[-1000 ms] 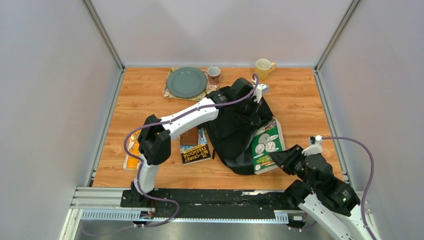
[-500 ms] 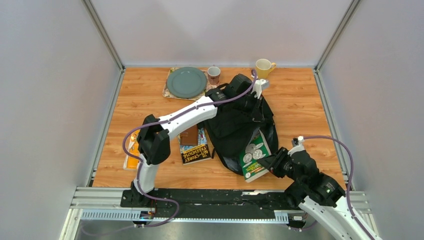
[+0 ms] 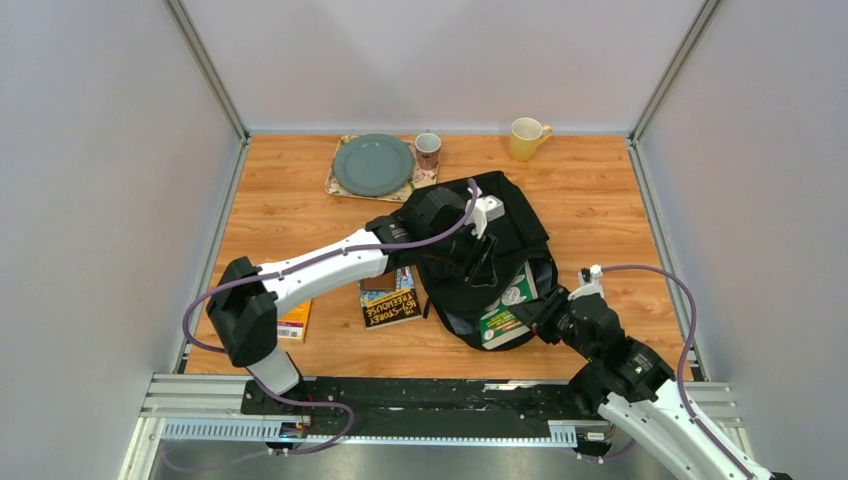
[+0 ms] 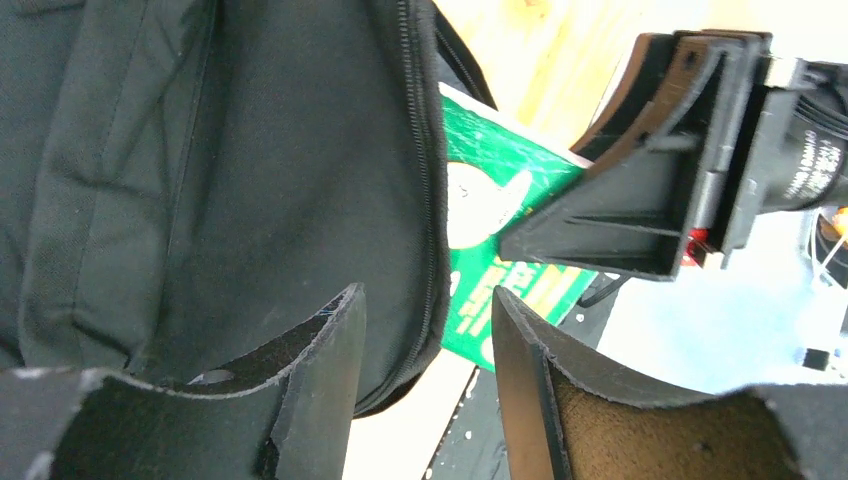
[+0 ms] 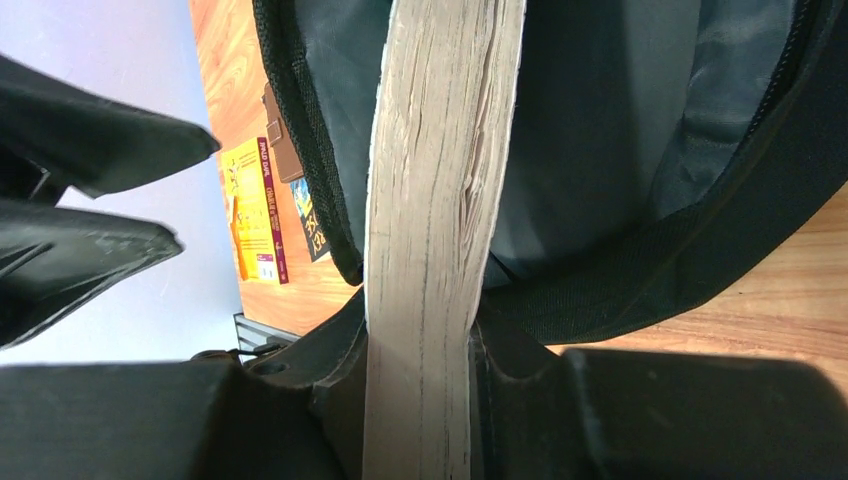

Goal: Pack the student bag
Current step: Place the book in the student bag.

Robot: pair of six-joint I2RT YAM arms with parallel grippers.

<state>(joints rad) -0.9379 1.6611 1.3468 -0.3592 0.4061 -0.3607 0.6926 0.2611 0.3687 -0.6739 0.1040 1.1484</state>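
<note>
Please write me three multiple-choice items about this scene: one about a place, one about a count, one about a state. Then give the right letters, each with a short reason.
1. Where is the green book relative to the student bag?
A. lying flat, well apart from it
B. partly inside its opening
C. wholly closed away inside it

2. How many cups or mugs stand at the far edge of the table?
A. one
B. two
C. four

3. How do the jaws of the left gripper stand?
A. shut on a strap
B. shut on the book
C. open, with nothing between them

Answers:
1 B: one end of the book is hidden in the opening, and the other sticks out.
2 B: a small cup and a yellow mug.
3 C: the left wrist view shows a clear gap.
</note>
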